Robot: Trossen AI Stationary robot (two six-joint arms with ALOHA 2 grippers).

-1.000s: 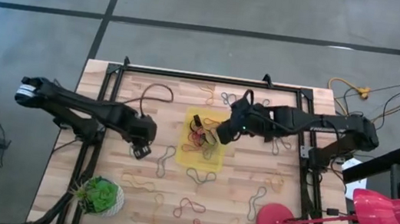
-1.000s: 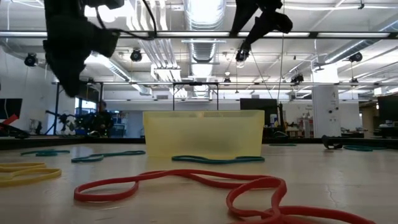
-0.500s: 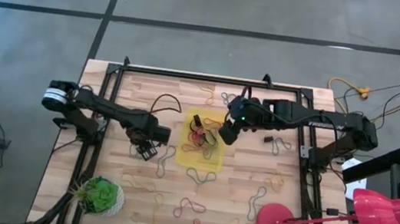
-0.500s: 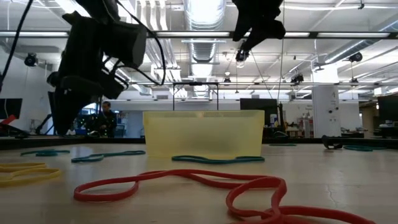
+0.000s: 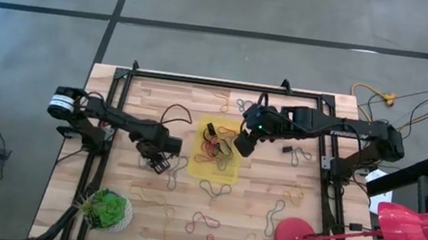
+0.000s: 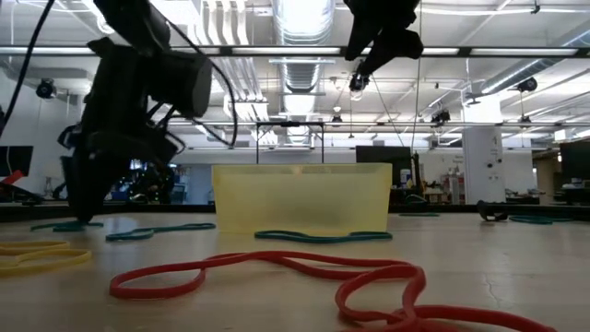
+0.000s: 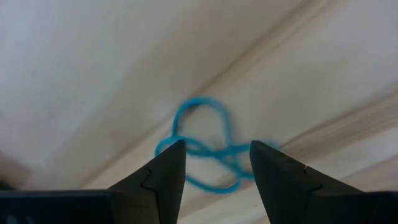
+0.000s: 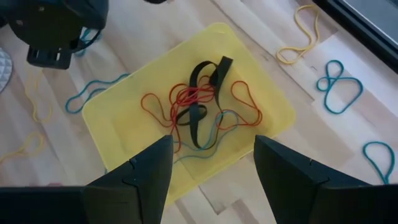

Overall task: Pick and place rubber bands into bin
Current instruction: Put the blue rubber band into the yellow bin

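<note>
A twisted blue rubber band lies flat on the wooden table left of the bin. My left gripper points down over it, open, with one finger on each side of the band, low over the tabletop. In the high view that gripper hides the band. The bin, a shallow yellow tray, holds red, black and blue-grey rubber bands. My right gripper hangs open above the bin's right part with nothing between its fingers.
Several loose rubber bands lie around the bin, among them a blue-grey one just right of my left gripper and a red one near the front. A green plant ball stands front left, a red disc front right. Black rails border the table.
My left gripper has come down from well above the table to just over the tabletop, shifting a little toward the bin and turning somewhat as it sank. It stays open. My right gripper has stayed above the bin.
</note>
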